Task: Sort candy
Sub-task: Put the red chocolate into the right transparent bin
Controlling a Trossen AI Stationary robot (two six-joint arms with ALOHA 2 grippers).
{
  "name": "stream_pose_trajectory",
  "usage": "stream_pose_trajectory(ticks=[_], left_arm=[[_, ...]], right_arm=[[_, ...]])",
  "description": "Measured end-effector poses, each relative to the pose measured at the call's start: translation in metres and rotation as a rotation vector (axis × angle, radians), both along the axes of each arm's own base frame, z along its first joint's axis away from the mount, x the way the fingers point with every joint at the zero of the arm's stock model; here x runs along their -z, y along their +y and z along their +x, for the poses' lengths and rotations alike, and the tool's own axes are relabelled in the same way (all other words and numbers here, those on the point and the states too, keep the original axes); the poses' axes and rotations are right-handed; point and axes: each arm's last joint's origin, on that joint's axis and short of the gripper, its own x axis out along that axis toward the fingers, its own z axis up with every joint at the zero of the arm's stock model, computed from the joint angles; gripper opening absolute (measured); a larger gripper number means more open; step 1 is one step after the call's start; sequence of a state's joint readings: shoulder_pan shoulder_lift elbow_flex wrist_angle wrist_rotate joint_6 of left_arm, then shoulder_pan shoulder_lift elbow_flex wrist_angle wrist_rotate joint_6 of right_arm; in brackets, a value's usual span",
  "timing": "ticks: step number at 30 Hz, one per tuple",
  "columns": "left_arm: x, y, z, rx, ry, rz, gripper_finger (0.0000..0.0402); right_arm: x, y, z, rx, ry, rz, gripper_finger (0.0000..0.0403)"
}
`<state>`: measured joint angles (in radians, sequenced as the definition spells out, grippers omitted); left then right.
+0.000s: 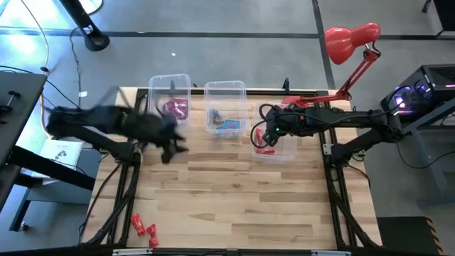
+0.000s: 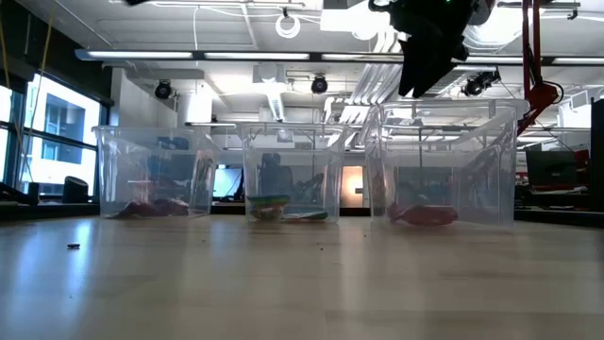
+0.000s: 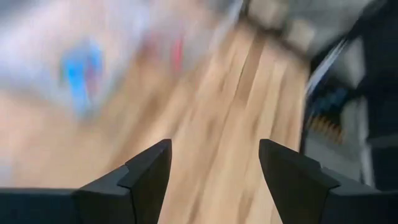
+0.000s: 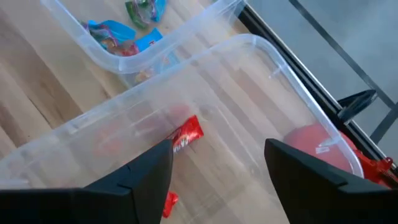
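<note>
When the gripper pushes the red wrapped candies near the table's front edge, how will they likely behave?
The red twisted-wrapper candies look tiny beside the clear plastic bins, so probably very light. They lie flat on the wooden table, so they would likely slide rather than roll. Their wrappers probably crumple easily.

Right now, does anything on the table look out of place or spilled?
Nothing is spilled or damaged. The only stragglers are a few red candies lying loose near the table's front-left corner, far from the three bins; the right bin already holds red ones.
</note>
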<state>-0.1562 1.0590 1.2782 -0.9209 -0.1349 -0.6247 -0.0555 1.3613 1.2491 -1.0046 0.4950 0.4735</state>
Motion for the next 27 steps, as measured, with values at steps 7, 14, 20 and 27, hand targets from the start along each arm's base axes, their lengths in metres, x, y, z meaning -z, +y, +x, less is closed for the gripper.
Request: stream_pose_trajectory(ticks=[7, 14, 20, 27], left_arm=[[0.096, -0.062, 0.01, -0.123, 0.58, -0.21, 0.0232], [0.169, -0.133, -0.009, -0.265, 0.954, -0.458, 0.0232], [0.189, -0.191, -0.013, -0.302, 1.03, -0.704, 0.0231], [0.214, -0.225, -0.031, -0.463, 1.109, -0.732, 0.0231]], right_arm=[[-0.001, -0.001, 0.0, -0.002, -0.004, -0.001, 0.025], [0.0, -0.001, 0.0, -0.021, 0.003, 0.008, 0.025], [0.0, -0.001, 0.0, -0.054, 0.021, 0.012, 0.025], [0.0, -0.005, -0.001, -0.039, 0.022, 0.019, 0.025]])
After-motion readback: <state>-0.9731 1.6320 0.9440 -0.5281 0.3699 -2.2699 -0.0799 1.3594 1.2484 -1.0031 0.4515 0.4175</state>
